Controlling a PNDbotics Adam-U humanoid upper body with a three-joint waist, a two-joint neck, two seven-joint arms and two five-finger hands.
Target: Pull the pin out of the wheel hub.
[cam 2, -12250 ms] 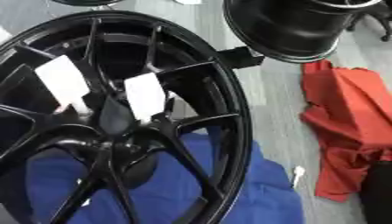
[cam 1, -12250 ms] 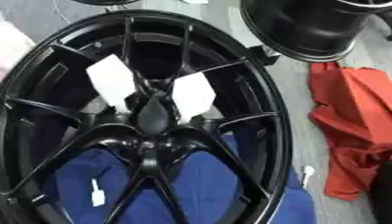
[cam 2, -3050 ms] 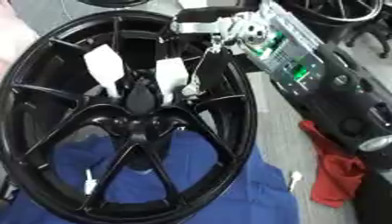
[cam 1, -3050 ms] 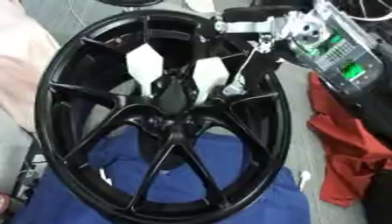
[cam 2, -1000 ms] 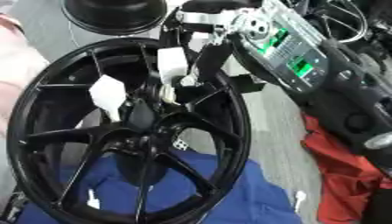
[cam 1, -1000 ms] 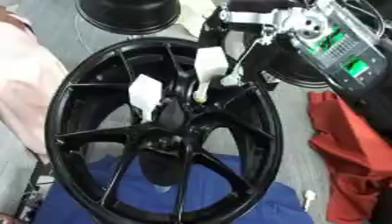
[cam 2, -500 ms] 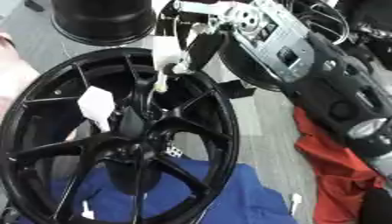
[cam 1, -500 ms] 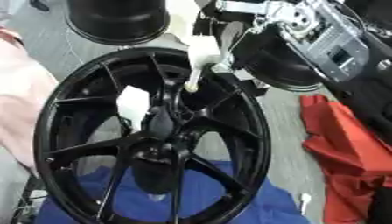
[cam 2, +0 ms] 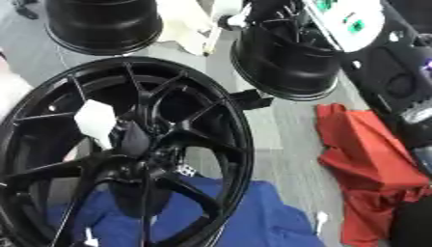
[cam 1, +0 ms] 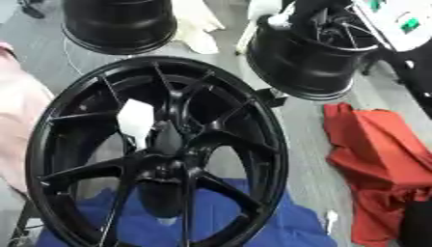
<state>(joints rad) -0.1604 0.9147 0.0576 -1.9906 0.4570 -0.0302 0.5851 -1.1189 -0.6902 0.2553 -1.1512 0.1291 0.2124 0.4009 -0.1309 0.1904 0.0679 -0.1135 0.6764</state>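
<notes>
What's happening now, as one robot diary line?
wheel: over blue cloth | white pin: in spokes near hub | right arm: top right, by another rim

Glossy black metal wheel hub (cam 1: 160, 154) lies on soft blue cloth (cam 2: 253, 212) beside crumpled red cloth (cam 1: 375, 164).

Grey floor (cam 1: 303, 125), evenly lit. 2 spare black wheel rims stand at the far side: 1 far left (cam 1: 118, 24), 1 far right (cam 1: 317, 53). Pale cloth (cam 1: 195, 29) lies between them. Red cloth (cam 1: 375, 164) crumpled on the right. Blue cloth (cam 2: 253, 212) spread near. Pink fabric (cam 1: 17, 120) at left edge.
</notes>
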